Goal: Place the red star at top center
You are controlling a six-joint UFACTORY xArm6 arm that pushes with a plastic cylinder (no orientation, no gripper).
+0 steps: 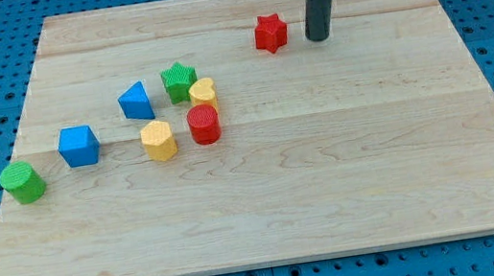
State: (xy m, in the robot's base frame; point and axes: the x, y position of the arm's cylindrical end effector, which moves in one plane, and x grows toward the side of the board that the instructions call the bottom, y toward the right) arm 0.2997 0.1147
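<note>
The red star point(270, 33) lies on the wooden board point(347, 163) near the view's top, a little right of centre. My tip point(318, 38) stands just to the star's right, a small gap apart from it. The dark rod rises from the tip to the view's top edge.
A cluster sits left of centre: a green star point(179, 81), a yellow heart point(203, 93), a red cylinder point(204, 125), a yellow hexagon point(158, 141) and a blue triangle point(134, 101). A blue cube point(79, 146) and a green cylinder point(22, 182) lie at the left.
</note>
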